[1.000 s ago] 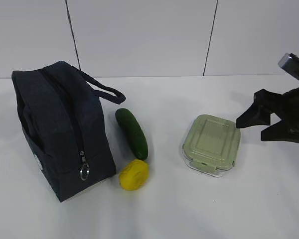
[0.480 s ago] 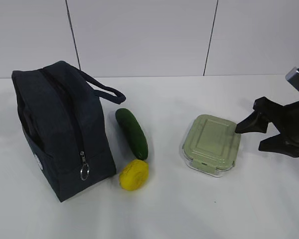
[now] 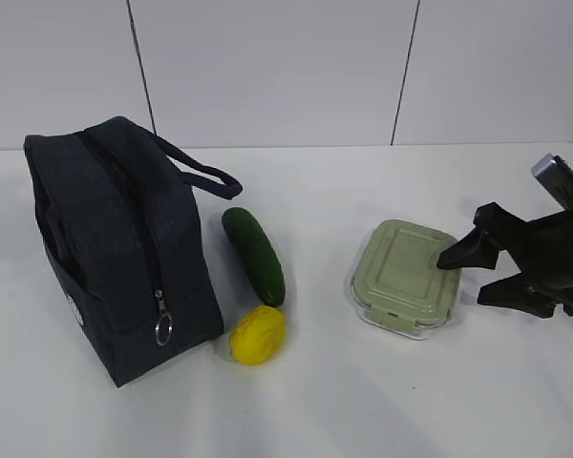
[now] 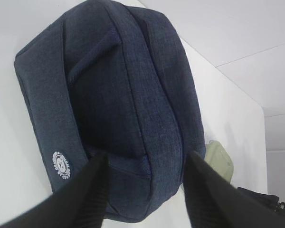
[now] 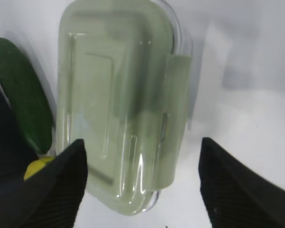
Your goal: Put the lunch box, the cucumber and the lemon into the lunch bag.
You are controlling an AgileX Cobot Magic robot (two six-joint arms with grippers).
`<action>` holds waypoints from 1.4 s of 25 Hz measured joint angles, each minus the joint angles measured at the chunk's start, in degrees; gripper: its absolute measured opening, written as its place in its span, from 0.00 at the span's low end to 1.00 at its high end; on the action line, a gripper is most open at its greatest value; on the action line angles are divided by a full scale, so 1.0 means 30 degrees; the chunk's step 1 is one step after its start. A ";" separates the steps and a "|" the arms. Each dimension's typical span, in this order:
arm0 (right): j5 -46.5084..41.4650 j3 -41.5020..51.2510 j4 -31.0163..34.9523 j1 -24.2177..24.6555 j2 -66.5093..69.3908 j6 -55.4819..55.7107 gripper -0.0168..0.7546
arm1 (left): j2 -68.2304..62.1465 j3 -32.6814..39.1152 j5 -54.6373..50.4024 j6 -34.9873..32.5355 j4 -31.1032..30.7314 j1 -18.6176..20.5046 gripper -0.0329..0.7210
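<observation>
The navy lunch bag (image 3: 115,248) stands at the left with its zipper closed and the ring pull (image 3: 161,329) hanging at the front. The dark green cucumber (image 3: 253,253) lies just right of the bag, and the yellow lemon (image 3: 257,334) sits at the cucumber's near end. The lunch box (image 3: 404,277), green lid on, rests right of centre. My right gripper (image 3: 460,279) is open at the box's right edge; its wrist view has the lunch box (image 5: 118,104) ahead of the open right gripper (image 5: 142,147). My left gripper (image 4: 145,160) is open above the end of the lunch bag (image 4: 118,104), holding nothing.
Everything rests on a white table (image 3: 344,401) with a white panelled wall (image 3: 286,67) behind it. The bag's strap handle (image 3: 205,175) loops toward the cucumber. The left arm is outside the exterior view.
My right gripper has come down and slightly left, closer to the lunch box's right edge, still open. The bag, cucumber, lemon and box have not moved.
</observation>
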State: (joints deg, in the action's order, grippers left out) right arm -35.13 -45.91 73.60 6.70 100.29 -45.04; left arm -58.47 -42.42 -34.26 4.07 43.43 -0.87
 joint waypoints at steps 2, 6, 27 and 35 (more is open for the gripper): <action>-0.0391 0.0000 0.0870 0.0380 0.0328 -0.1071 0.74 | 0.0000 0.0000 0.0000 0.0000 0.0000 0.0000 0.54; -0.1532 0.0000 0.2051 0.1142 0.0842 -0.2904 0.74 | 0.0000 0.0000 0.0000 0.0000 0.0000 0.0000 0.54; -0.4339 -0.1442 0.4330 0.1654 0.4349 -0.7165 0.74 | 0.0000 -0.0009 0.0000 0.0000 0.0196 0.0000 0.54; -0.4812 -0.1554 0.4425 0.1654 0.5099 -0.7922 0.74 | 0.0000 -0.0041 0.0000 -0.0034 0.0196 0.0000 0.54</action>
State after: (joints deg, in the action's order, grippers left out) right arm -49.56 -50.57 86.87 11.66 115.59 -68.81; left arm -58.47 -42.55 -34.26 3.97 44.02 -0.87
